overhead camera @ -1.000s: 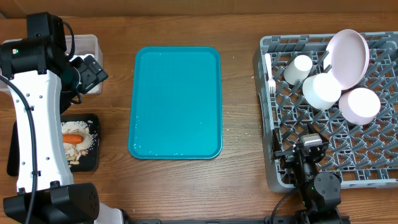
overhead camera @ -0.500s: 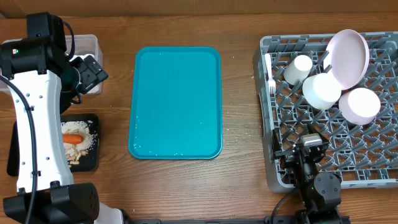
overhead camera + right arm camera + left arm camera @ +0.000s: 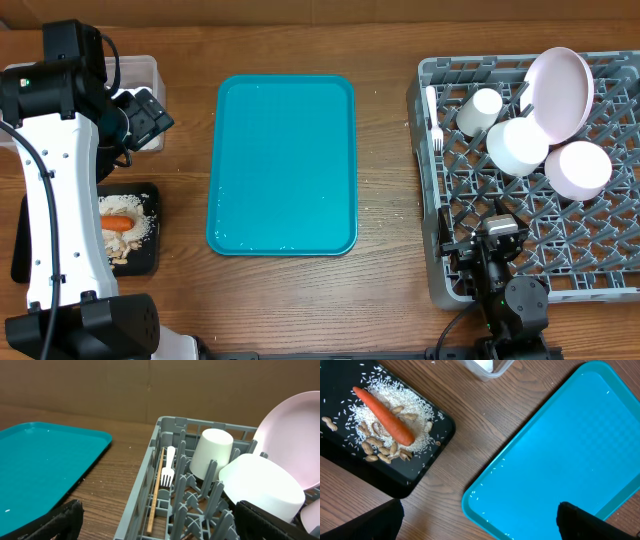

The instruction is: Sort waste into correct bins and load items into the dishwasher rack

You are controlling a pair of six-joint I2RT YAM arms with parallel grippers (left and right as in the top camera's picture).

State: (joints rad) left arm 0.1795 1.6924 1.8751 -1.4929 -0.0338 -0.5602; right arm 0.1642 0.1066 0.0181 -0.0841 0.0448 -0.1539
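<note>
- Overhead: nothing differs from the earlier frames; both arms and every object sit where they were.
- Overhead: the large square grey plastic rack (image 3: 530, 262) holds a round pinkish-white plate (image 3: 560, 92) leaning on edge at its far side. A small white cup (image 3: 480, 110) and two small white bowls (image 3: 517, 146) (image 3: 578, 168) sit mouth-down, and a white plastic fork (image 3: 433, 120) lies along the left wall.
- Overhead: the flat teal serving tray (image 3: 282, 165) lies mid-table. The shallow black rectangular tray (image 3: 150, 255) holds an orange carrot (image 3: 119, 224) on beige food scraps (image 3: 130, 240).
- Overhead: the left arm covers most of the clear plastic rectangular tub (image 3: 150, 68) and part of the black tray. The left gripper (image 3: 140, 120) hangs between them. The right gripper (image 3: 488, 243) is over the rack's near edge. Neither finger spread is readable here.
- Left wrist: the left gripper (image 3: 480, 525) is spread wide and empty, with only its dark fingertips (image 3: 385, 520) showing in the bottom corners. The carrot (image 3: 382, 416) lies on rice-like grains and peanut-like pieces. The tub's corner (image 3: 487, 366), cut off at the top, shows something white inside.
- Right wrist: the right gripper (image 3: 160, 525) is equally wide and empty. A thin wooden stick (image 3: 156, 492) lies in the rack just beside the fork (image 3: 168, 472). The plate is cut off at the right.
</note>
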